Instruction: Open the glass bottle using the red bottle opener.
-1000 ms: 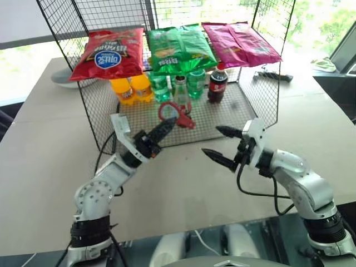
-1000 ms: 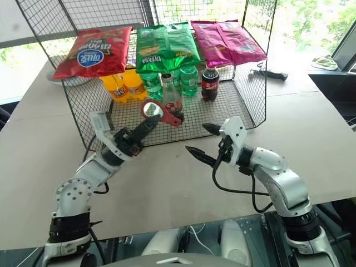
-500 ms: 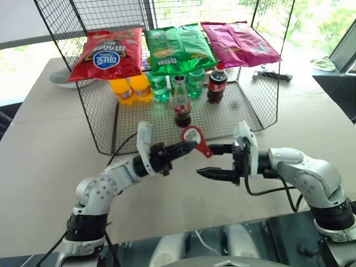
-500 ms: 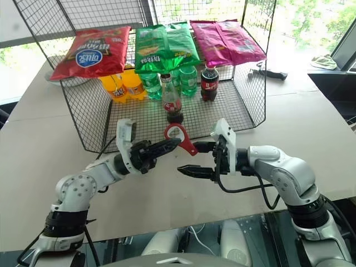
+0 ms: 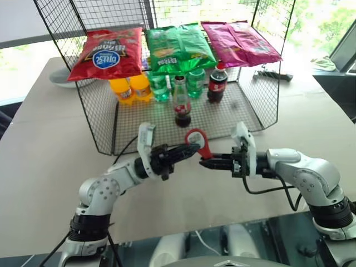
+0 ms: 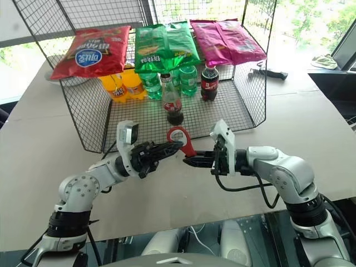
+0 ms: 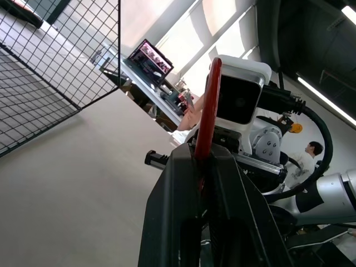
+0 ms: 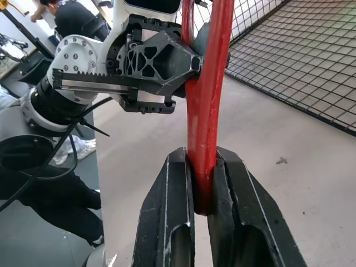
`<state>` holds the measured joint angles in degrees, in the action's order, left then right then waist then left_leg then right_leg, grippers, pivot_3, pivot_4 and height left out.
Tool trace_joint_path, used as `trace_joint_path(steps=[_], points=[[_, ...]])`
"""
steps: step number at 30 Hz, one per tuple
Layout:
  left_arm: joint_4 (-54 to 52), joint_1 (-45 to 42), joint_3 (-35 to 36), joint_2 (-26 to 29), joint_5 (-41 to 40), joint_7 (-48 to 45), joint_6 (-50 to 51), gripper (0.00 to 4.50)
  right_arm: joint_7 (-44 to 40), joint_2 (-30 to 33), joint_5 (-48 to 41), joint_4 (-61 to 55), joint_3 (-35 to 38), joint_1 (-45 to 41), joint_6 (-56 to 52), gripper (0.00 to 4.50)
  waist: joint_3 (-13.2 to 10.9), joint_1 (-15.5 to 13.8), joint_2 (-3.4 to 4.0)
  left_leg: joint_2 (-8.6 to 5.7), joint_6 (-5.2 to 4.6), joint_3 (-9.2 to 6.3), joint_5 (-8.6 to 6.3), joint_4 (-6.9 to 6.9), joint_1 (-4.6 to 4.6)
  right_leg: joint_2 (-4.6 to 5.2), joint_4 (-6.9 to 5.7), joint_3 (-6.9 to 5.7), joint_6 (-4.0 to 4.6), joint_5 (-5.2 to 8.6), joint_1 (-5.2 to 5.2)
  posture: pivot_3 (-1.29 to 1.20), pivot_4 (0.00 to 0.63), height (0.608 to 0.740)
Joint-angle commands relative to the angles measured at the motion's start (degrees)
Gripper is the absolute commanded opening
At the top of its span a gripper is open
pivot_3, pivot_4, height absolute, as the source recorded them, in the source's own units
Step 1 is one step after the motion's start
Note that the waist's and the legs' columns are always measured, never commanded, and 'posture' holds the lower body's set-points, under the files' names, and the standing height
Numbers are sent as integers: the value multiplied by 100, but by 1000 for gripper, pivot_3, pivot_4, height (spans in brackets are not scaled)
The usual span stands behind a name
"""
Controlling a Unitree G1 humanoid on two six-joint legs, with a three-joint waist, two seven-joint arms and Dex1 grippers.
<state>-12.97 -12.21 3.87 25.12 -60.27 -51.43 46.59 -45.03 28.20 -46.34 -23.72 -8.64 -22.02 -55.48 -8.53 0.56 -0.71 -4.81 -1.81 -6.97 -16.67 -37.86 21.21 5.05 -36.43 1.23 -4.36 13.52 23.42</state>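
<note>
Both grippers [image 5: 197, 149] [image 5: 204, 162] clamp red bottle opener [image 5: 198, 142] | upright, ring head up

no text on packaging clearly legible

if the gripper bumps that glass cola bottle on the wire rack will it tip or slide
The glass bottle probably tips rather than slides: it looks tall and narrow, standing upright on the wire rack. Dark cola fills only its bottom part, which likely steadies it somewhat. Being glass, it may break if it falls.

2 silver-grey arms, black cables, black 2-finger grippers [image 5: 192, 149]
</note>
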Motion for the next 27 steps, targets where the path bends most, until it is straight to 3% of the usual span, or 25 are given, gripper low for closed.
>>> trace_joint_path(steps=[1, 7, 17, 21, 24, 27], points=[[51, -2, -71, -47, 417, 148, -236, 0, -76, -80, -194, -371, -53, -125, 16, 34, 0, -4, 0, 0, 0, 0, 0, 0, 0, 1, 0, 0, 0, 0, 0, 0, 150, 740], [16, 85, 0, -153, 568, 135, -484, 0, 8, -38, -95, -298, 138, 32, 131, 34, 0, -5, 0, 0, 0, 0, 0, 0, 1, 1, 1, 0, 0, 0, 1, 0, 150, 740], [-217, 224, 177, -289, 1114, 251, -1275, 4490, 609, -191, 736, 192, 782, 368, 1335, 0, 0, -22, 0, -1, 0, 1, 0, 0, 2, 1, 1, 0, -1, 0, 2, 0, 150, 740], [74, 147, 213, -493, 1963, 481, -2400, 4490, 934, -395, 1149, 455, 1082, 383, 2031, 0, 0, -33, 0, -1, 1, 2, 0, 1, 2, 0, 1, 1, 0, 0, 3, 0, 150, 740], [512, -85, 57, -653, 3127, 873, -3663, 4490, 1042, -574, 1323, 589, 1139, 303, 2383, 0, 0, -56, 0, -2, 1, 3, 0, 2, 2, 0, 2, 0, 0, -1, 3, 0, 150, 740], [859, -263, -16, -798, 3567, 1006, -4243, 4490, 1127, -759, 1462, 672, 1130, 217, 2673, 0, 0, -55, 0, -1, 2, 6, 1, 2, 2, -2, 1, 2, 0, -2, 3, 0, 150, 740]])
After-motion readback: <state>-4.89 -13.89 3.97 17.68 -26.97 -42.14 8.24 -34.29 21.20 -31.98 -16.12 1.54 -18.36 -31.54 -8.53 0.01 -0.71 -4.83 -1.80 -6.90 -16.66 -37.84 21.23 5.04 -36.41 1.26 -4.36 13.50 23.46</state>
